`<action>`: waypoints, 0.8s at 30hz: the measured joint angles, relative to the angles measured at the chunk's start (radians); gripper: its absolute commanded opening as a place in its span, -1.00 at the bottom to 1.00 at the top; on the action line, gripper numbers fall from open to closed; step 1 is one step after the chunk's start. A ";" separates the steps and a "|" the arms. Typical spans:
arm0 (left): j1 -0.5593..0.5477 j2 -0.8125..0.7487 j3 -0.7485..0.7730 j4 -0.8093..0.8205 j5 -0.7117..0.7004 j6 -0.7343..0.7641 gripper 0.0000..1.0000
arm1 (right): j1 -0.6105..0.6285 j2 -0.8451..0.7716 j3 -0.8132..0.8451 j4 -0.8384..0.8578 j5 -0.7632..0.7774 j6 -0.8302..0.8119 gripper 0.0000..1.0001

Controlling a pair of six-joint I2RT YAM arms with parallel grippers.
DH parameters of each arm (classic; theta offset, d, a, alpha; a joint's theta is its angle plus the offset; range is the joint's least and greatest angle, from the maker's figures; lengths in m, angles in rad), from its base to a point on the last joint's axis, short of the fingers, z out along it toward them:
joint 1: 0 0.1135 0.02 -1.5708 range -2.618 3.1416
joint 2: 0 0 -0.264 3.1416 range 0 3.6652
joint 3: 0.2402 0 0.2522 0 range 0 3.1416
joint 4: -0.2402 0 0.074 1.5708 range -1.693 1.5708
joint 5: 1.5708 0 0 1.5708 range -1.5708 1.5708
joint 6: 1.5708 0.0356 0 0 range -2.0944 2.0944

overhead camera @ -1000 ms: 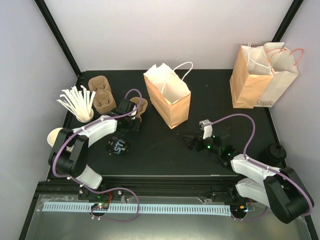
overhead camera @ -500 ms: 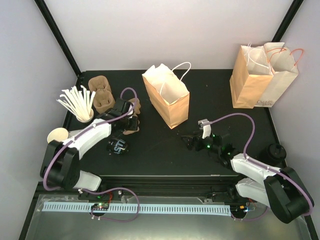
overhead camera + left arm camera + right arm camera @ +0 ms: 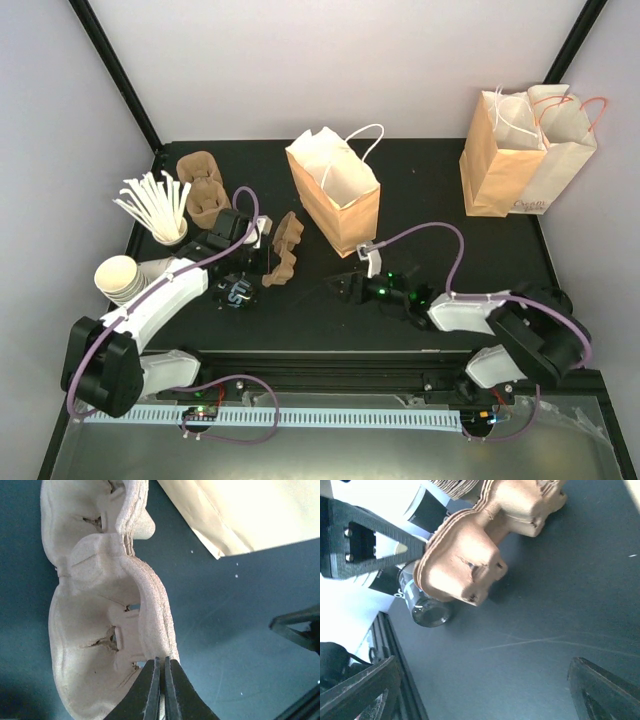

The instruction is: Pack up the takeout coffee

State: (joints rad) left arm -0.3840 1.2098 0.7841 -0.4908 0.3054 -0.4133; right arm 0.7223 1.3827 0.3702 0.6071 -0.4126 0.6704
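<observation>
The takeout coffee [image 3: 237,293] stands on the black table, a dark, glossy cup with pale lettering. My left gripper [image 3: 266,250] is shut on the rim of a brown pulp cup carrier [image 3: 284,248] and holds it tilted on edge just right of the coffee. In the left wrist view the jaws [image 3: 162,669] pinch the carrier's [image 3: 95,610] wall. My right gripper [image 3: 345,287] stands open low over the table, right of the carrier, nothing between its fingers [image 3: 360,690]. The carrier [image 3: 470,562] hangs ahead of it.
An open paper bag [image 3: 335,190] stands behind the carrier, its corner [image 3: 250,515] near my left gripper. More carriers [image 3: 202,185], a cup of white sticks [image 3: 155,205] and a stack of lidless cups [image 3: 120,277] sit at the left. Paper bags [image 3: 525,150] stand at the back right.
My left gripper has shut on the carrier and swung it right, tipping it up on edge. The right arm has reached left toward the carrier, jaws still wide.
</observation>
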 measured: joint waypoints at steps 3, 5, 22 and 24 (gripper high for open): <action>0.000 -0.009 -0.029 0.009 0.049 -0.017 -0.90 | 0.053 0.087 0.036 0.073 0.019 0.091 0.80; 0.000 -0.011 -0.049 0.021 0.087 -0.029 -0.90 | 0.089 0.137 0.062 0.118 0.039 0.149 0.78; 0.000 -0.012 -0.154 0.135 0.305 -0.082 -0.87 | 0.241 0.318 0.222 0.139 0.185 0.324 -0.15; 0.000 -0.012 -0.163 0.142 0.313 -0.085 -0.87 | 0.241 0.332 0.222 0.136 0.186 0.333 -0.22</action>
State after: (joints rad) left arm -0.3840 1.1980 0.6209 -0.3489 0.6182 -0.4988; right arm 0.9638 1.7145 0.5919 0.7433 -0.2264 1.0031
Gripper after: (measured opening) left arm 0.067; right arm 0.436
